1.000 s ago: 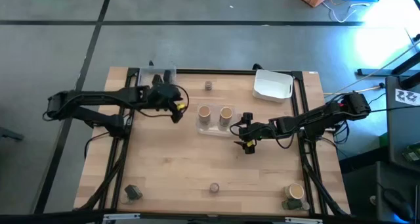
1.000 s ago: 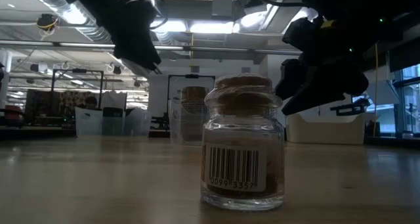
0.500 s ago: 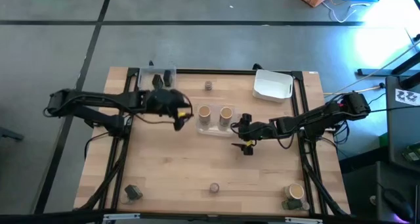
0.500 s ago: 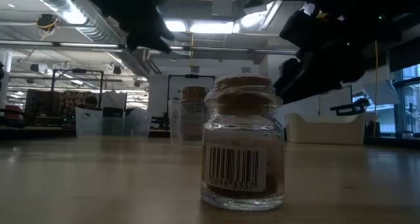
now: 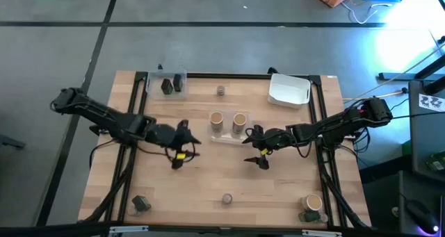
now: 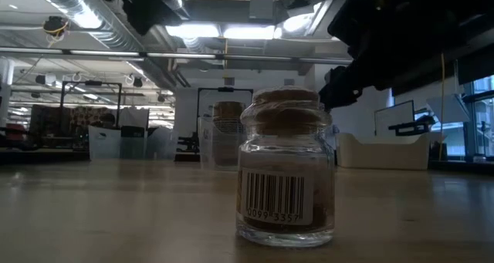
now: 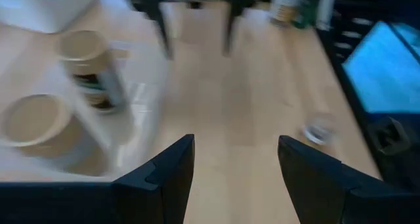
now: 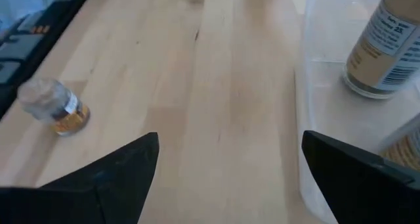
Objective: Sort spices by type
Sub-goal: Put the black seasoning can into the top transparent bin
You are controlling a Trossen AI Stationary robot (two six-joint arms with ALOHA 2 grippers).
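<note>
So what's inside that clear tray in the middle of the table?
The clear tray holds two tan cylinders with pale tops, standing upright side by side. Nothing else shows in it, though the patches under the cylinders are hidden from above.

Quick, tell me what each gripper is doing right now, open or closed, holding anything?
Left gripper: open, holding nothing, over bare table.
Right gripper: open, holding nothing, beside the clear tray.

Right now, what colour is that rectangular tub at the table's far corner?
White; the rectangular tub shows best in the high view.
</note>
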